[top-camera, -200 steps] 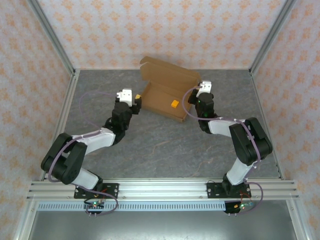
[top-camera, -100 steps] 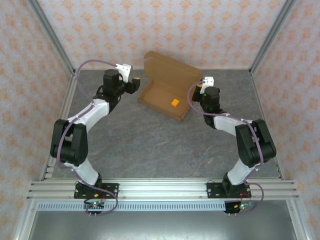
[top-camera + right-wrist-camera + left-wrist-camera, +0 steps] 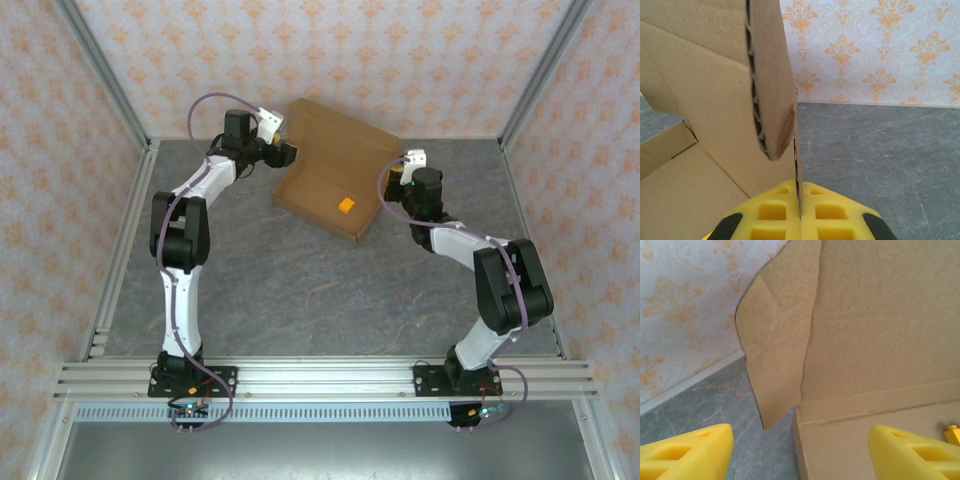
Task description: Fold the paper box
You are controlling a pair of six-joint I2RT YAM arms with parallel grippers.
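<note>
Seemingly the lid-flap step: right gripper (image 3: 799, 195) pinches the box (image 3: 320, 190) edge — left gripper (image 3: 800, 442), spread wide upper left, should tuck the flap (image 3: 775, 355).

Black-white arms (image 3: 178, 235), lilac cables (image 3: 213, 98), yellow end effector fingers (image 3: 685, 450).

Paper box (image 3: 315, 190) of plain brown corrugated cardboard, matt and faintly fibrous, with wavy fluting bare along a cut edge. Left hand (image 3: 800, 452) and right hand (image 3: 800, 212) have smooth, matt yellow plastic fingers. Desk (image 3: 300, 290) is grey, marbled and stone-like, with a dull finish. Wall (image 3: 400, 60) carries matt patterned paper.
</note>
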